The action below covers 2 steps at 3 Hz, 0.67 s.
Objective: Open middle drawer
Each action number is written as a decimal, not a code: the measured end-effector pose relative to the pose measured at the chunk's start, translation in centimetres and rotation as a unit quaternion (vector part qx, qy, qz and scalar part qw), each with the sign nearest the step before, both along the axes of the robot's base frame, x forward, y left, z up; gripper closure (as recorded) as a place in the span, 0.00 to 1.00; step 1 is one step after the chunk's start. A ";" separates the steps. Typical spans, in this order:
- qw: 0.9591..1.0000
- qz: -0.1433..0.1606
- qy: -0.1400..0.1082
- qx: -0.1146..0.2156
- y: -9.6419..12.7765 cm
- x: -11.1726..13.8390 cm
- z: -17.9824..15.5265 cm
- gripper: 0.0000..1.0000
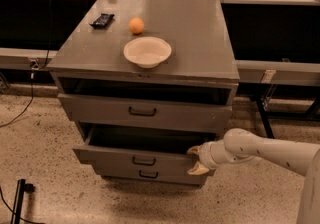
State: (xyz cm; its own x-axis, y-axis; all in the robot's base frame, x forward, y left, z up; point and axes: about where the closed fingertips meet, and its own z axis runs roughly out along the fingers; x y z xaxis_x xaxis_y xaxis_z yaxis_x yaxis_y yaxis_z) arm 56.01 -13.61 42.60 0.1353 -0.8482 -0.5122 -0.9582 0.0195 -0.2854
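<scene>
Claw (196, 160) at middle drawer (110, 157) rt end; arm (270, 150) cut off by rt edge.
</scene>
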 end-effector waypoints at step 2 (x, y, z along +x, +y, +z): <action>1.000 0.001 0.001 0.001 0.2 -0.1 0.0 0.01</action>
